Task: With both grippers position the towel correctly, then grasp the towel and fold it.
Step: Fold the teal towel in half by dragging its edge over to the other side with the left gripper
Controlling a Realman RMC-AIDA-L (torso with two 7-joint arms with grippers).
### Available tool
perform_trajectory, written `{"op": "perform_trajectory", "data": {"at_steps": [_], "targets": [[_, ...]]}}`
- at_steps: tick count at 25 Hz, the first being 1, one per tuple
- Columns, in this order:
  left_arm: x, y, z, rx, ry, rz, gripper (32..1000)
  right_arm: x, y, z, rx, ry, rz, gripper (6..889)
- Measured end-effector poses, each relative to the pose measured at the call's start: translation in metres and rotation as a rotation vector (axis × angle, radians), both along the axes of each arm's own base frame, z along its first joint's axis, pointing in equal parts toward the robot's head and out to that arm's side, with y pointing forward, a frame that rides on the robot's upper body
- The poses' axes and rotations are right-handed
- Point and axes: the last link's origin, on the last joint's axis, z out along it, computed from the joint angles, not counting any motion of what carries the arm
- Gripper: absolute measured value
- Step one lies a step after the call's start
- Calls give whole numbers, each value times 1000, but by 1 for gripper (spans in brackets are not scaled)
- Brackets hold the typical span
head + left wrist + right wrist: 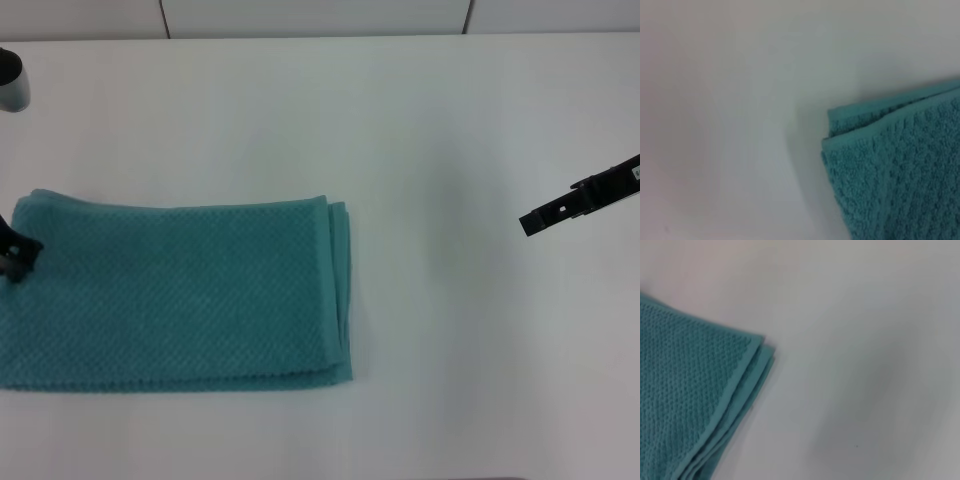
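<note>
Nearest the head camera lies the towel (180, 295), a teal waffle-weave cloth already doubled into layers, spread flat on the white desk (470, 150) from about 9 o'clock toward the middle, its stacked edges showing along the side facing 3 o'clock. At 9 o'clock the left gripper (17, 252) sits on or just over the towel's far-left corner; whether its jaws are apart or pinched on the cloth cannot be told, since only a dark tip shows. Off at 3 o'clock the right gripper (570, 205) hangs well apart from the cloth over bare desk, and its jaws cannot be read either. Both wrist views show a corner of the towel (900, 175) with 2 or more layers slightly offset (695, 405). My worry is this: if the left side pulls while the right is so far away, the towel would likely slide or skew instead of squaring up. Offset layers also invite a pinch that catches only the top ply, so the fold could peel open. A low approach might bunch the edge.
</note>
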Motion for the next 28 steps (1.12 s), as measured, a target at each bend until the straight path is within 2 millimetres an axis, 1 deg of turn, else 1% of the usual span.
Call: {"op": "perform_trajectory", "data": {"at_steps": [5,7,10,14,17,20,22,23,25,27,28], "targets": [[8,0,0,-20,3,1,76,0,0,0,0,0,0,856],[19,0,-1,-35,-7,-5,76,0,0,0,0,1,0,856],[49,-1,0,-54,-37,-40,76,1,0,0,1,0,-1,856],[103,-4,1,-61,-103,-133,75,1,0,0,3,0,-1,857],[141,-11,-2,-81,-162,-210,75,-1,0,0,6,14,6,857],[175,-20,-12,-139,-281,-290,75,-2,1,-1,6,29,9,857],[189,-27,-23,-183,-386,-321,74,-2,2,-2,6,31,7,857],[192,-29,-28,-197,-421,-328,74,-1,2,-2,7,31,7,856],[193,-29,-47,-209,-510,-329,74,-1,2,-3,7,33,6,856],[183,-25,-66,-208,-548,-295,74,-1,2,-3,8,34,4,856],[176,-22,-78,-207,-557,-266,74,0,3,-4,8,34,3,856]]}}
